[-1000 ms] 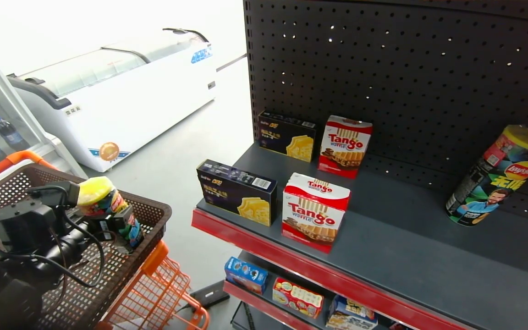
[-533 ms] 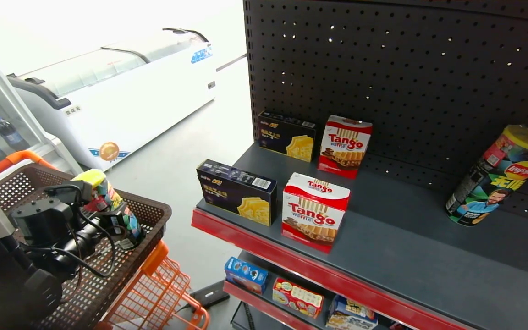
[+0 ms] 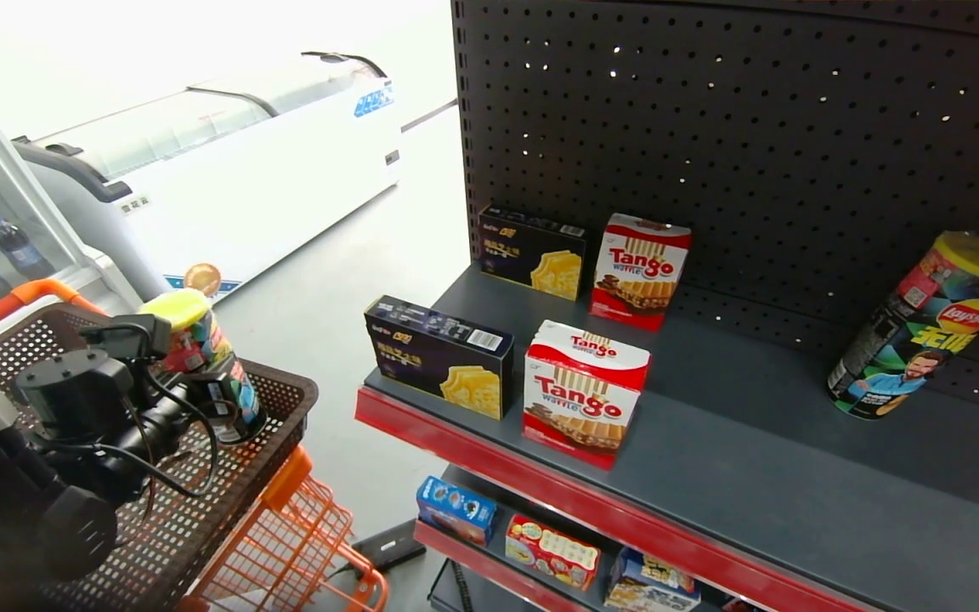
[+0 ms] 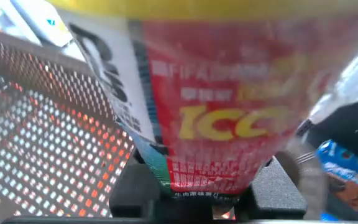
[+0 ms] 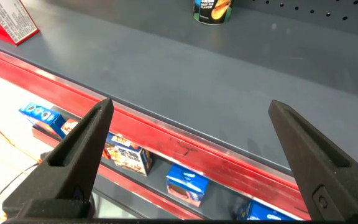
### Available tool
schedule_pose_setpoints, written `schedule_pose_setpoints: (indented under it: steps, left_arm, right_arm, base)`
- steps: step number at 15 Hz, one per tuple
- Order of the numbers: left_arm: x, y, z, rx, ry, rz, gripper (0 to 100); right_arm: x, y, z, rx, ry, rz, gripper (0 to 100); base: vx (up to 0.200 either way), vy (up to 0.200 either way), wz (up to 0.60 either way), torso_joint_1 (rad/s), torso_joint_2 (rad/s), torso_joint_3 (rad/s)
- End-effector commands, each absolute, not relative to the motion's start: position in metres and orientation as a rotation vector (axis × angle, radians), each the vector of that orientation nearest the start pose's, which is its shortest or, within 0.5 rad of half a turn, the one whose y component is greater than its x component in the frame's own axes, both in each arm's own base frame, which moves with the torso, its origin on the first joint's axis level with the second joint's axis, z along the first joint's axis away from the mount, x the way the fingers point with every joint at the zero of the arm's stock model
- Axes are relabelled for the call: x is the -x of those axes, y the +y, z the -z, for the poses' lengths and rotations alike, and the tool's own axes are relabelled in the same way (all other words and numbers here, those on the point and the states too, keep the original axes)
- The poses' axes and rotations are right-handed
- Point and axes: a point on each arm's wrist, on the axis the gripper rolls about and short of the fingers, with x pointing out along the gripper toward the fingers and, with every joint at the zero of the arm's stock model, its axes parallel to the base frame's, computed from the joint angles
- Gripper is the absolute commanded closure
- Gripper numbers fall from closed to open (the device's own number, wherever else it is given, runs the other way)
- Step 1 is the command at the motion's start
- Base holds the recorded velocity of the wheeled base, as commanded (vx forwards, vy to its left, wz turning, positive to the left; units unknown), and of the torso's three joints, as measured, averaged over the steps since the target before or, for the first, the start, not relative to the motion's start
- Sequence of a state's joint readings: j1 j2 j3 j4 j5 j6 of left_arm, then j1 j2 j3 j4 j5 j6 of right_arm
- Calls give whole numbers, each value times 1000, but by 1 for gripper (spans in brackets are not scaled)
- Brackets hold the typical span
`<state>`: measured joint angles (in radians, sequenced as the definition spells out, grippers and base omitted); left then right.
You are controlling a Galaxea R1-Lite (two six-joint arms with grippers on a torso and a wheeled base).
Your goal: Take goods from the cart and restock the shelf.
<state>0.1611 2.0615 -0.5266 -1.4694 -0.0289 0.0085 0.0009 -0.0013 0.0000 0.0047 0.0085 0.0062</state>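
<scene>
Now the step in hand looks like carrying the chips can [image 3: 200, 361] from the cart [image 3: 290, 389] across to the shelf [image 3: 753, 442]. The left end effector [image 3: 222, 408] is clamped on the can's lower part. The can hangs tilted over the cart, near its right rim, capped end uppermost.

To do this well, I judge the can should rise until its base is plainly above the rim before it goes right; whether it clears the rim I cannot tell. It then has to pass the shelf's red front edge and the near row of goods, the dark box [image 3: 438, 357] and the red wafer box [image 3: 583, 391]. The open stretch of shelf right of them seems the safer landing place. That stretch runs towards the matching can [image 3: 923, 327], which stands upright at the far right near the pegboard [image 3: 753, 127]. The held can should be brought upright before it is set down, since a tall narrow tube tips easily. The right end effector [image 5: 191, 106] has its fingers [image 5: 79, 168] wide apart above the shelf's front edge, holding nothing.

The chips can is a tall cylinder with a yellow lid [image 3: 173, 308] and a glossy printed wrap: a red band with yellow lettering, a white panel of small print, and blue and green patches. It looks light and stiff, with smooth sides that could slip in a loose grip.
</scene>
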Motion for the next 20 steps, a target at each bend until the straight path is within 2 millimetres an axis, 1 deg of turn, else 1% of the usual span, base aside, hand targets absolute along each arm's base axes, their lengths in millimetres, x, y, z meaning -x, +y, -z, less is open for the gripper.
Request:
schedule_pose_setpoints:
  steps: [1, 2, 3, 5, 6, 7, 8, 9, 10, 11, 12, 13, 14, 15, 17, 18, 20]
  left_arm:
    - [-307, 40, -139, -13, -44, -98, 100]
    - [-301, 38, -149, -12, -38, -92, 100]
    - [-288, 29, -169, -10, -55, -54, 100]
    - [-286, 25, -188, -16, -122, -40, 100]
    - [-277, 17, -206, -19, -178, -5, 100]
    - [-272, 9, -211, -18, -182, 28, 100]
    - [-261, -5, -221, -9, -175, 87, 100]
    - [-259, -7, -225, -5, -172, 98, 100]
    - [-244, -12, -227, -1, -126, 137, 100]
    - [-238, -14, -226, 0, -118, 158, 100]
    - [-220, -21, -233, -2, -136, 248, 100]
    - [-212, -26, -236, -4, -133, 322, 100]
    - [-202, -37, -232, -5, -73, 525, 100]
    - [-197, -39, -233, -6, -61, 581, 100]
    - [-193, -49, -232, -5, -55, 635, 100]
    - [-190, -55, -225, -2, -35, 672, 100]
    - [-185, -56, -216, -18, -6, 684, 100]
  right_arm:
    - [23, 0, -75, -6, 5, -9, 0]
    - [23, 0, -75, -6, 5, -9, 0]
    - [23, 0, -75, -6, 5, -11, 0]
    - [23, 0, -75, -6, 5, -11, 0]
    - [23, 0, -75, -6, 5, -11, 0]
    - [23, 0, -75, -6, 5, -11, 0]
    - [23, 0, -75, -6, 5, -11, 0]
    - [23, 0, -75, -6, 5, -11, 0]
    - [23, 0, -75, -6, 5, -9, 0]
    - [23, 0, -75, -6, 5, -9, 0]
    - [23, 0, -75, -6, 5, -9, 0]
    - [23, 0, -75, -6, 5, -11, 0]
    - [23, 0, -75, -6, 5, -9, 0]
    - [23, 0, -75, -6, 5, -11, 0]
    - [23, 0, -75, -6, 5, -11, 0]
    - [23, 0, -75, -6, 5, -11, 0]
    - [23, 0, -75, -6, 5, -9, 0]
  base:
    - [0, 0, 0, 0, 0, 0]
    - [0, 0, 0, 0, 0, 0]
    - [0, 0, 0, 0, 0, 0]
    - [0, 0, 0, 0, 0, 0]
    - [0, 0, 0, 0, 0, 0]
    - [0, 0, 0, 0, 0, 0]
    - [0, 0, 0, 0, 0, 0]
    - [0, 0, 0, 0, 0, 0]
    - [0, 0, 0, 0, 0, 0]
    - [0, 0, 0, 0, 0, 0]
    - [0, 0, 0, 0, 0, 0]
    - [0, 0, 0, 0, 0, 0]
    - [0, 0, 0, 0, 0, 0]
    - [0, 0, 0, 0, 0, 0]
    - [0, 0, 0, 0, 0, 0]
    - [0, 0, 0, 0, 0, 0]
    - [0, 0, 0, 0, 0, 0]
